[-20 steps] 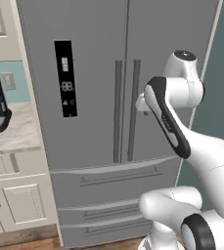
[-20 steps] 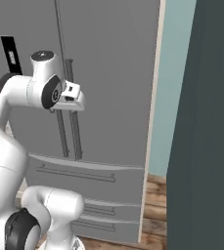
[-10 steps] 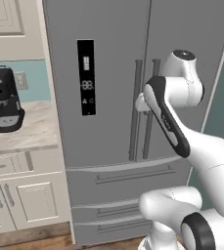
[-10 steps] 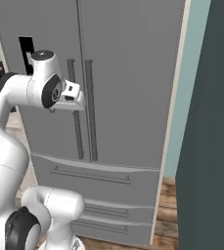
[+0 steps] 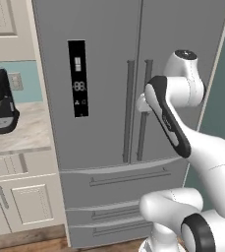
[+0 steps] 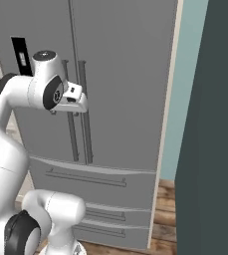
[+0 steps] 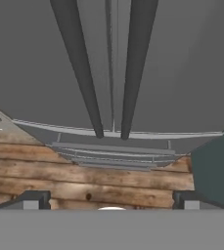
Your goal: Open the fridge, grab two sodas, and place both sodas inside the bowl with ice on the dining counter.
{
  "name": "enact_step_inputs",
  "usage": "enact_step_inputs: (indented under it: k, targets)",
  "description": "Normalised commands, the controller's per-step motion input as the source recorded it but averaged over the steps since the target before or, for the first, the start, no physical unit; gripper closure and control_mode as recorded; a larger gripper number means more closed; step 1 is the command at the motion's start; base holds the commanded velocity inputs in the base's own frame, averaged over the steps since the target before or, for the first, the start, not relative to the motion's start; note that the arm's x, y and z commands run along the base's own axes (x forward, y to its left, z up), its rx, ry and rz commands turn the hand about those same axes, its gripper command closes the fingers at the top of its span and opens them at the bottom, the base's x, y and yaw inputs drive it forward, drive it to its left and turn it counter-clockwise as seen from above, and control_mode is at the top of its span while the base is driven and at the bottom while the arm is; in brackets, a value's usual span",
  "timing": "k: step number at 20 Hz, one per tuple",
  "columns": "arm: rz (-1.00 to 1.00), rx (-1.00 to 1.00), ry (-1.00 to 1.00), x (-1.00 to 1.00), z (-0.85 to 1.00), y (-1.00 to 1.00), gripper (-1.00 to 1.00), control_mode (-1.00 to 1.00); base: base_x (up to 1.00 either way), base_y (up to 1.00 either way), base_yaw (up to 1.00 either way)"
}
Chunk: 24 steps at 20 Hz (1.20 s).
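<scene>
The fridge (image 5: 104, 74) (image 6: 120, 74) (image 7: 182, 73) stands right in front of me, tall and grey, with both upper doors shut. Its two long bar handles (image 5: 129, 113) (image 6: 87, 134) (image 7: 81, 73) run side by side along the middle seam. My gripper (image 5: 142, 104) (image 6: 78, 102) (image 7: 109, 201) hovers just in front of those handles at about mid-height, open and holding nothing, its fingertips (image 7: 33, 201) spread wide apart. The sodas are hidden behind the shut doors. The bowl with ice and the dining counter are out of view.
A black coffee machine (image 5: 1, 101) sits on the wall counter left of the fridge, above cream cabinets (image 5: 15, 206). A tall dark panel (image 6: 210, 149) rises close on the right. The fridge's lower drawers (image 5: 124, 177) and the wooden floor (image 7: 84, 176) lie below.
The whole picture has shifted sideways across the fridge front, so the base has moved. The gripper stays open in front of the handles.
</scene>
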Motion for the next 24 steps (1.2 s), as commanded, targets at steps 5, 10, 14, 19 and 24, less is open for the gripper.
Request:
enact_step_inputs:
  k: [5, 10, 14, 19, 24]
  targets:
    - [0.0, -0.01, 0.0, 0.0, -0.03, 0.03, -1.0, -1.0, 0.0, 0.08, 0.0]
    - [0.0, -0.01, -0.13, 0.02, -0.19, 0.05, -1.0, -1.0, 0.0, 0.0, 0.0]
    - [0.0, 0.01, -0.29, 0.05, -0.01, -0.03, -1.0, -1.0, 0.0, 0.0, 0.0]
    - [-0.04, 0.0, -0.21, 0.02, 0.2, -0.02, -1.0, -1.0, 0.0, 0.0, 0.0]
    - [-0.18, -0.02, -0.03, 0.21, 0.18, -0.22, -1.0, -1.0, 0.0, 0.0, 0.0]
